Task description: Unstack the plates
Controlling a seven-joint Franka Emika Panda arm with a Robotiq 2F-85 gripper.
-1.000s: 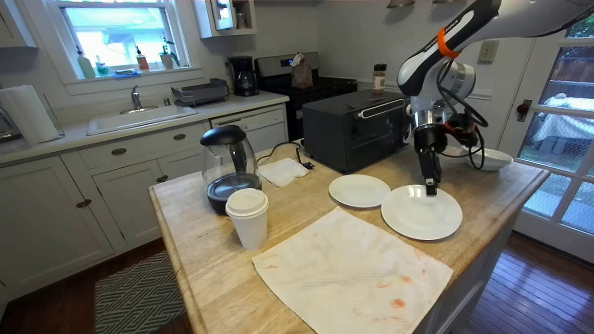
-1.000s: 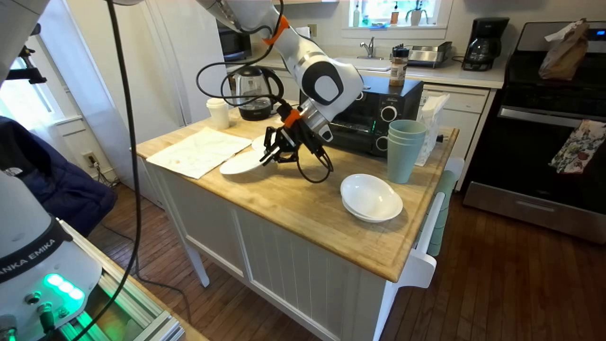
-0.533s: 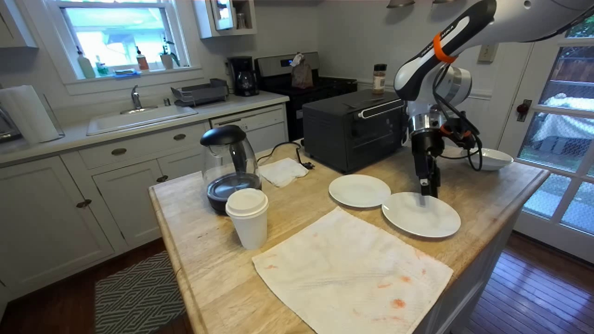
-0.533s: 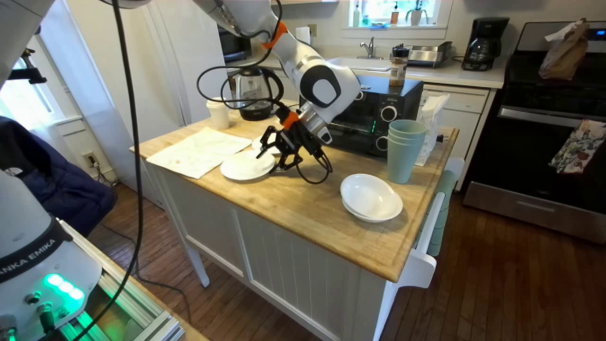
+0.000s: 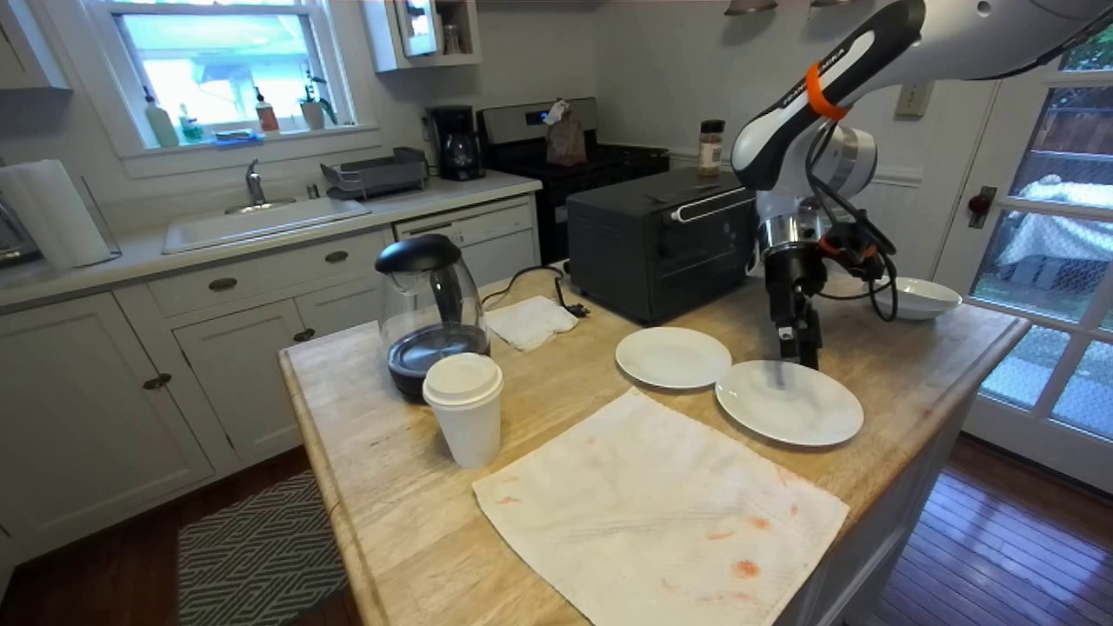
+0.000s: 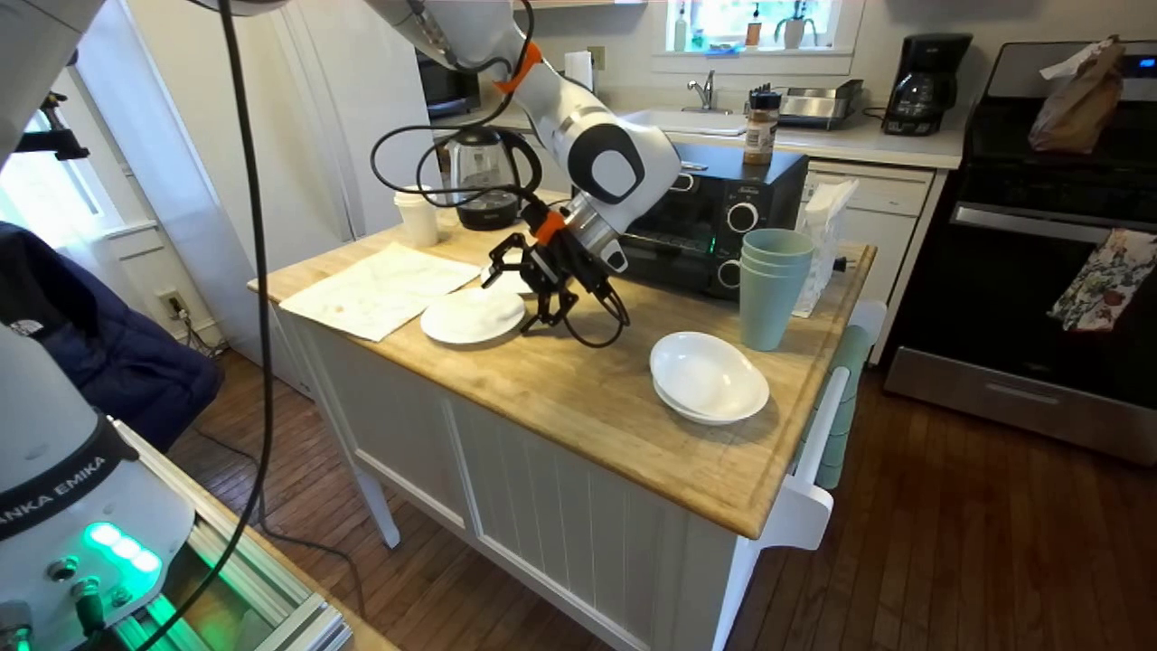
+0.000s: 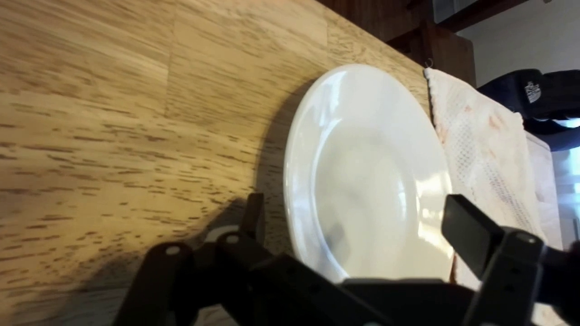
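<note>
Two round white plates lie side by side on the wooden table, their rims meeting or nearly so in an exterior view. The larger-looking plate rests flat by the table's long edge, and the farther plate lies toward the oven. My gripper hovers over the first plate's rim on the side away from the towel. Its jaws stand wide apart, holding nothing. In the wrist view the plate shows between the spread fingers, its near part hidden by the gripper. The gripper partly covers the farther plate in an exterior view.
A black toaster oven stands close behind the arm. A stained towel, a lidded white cup and a glass kettle share the table. White bowls and stacked green cups sit toward another end.
The jaws have opened and let go of the plate's rim. The plate, tilted up a second ago, now lies flat. My gripper has hardly moved.
</note>
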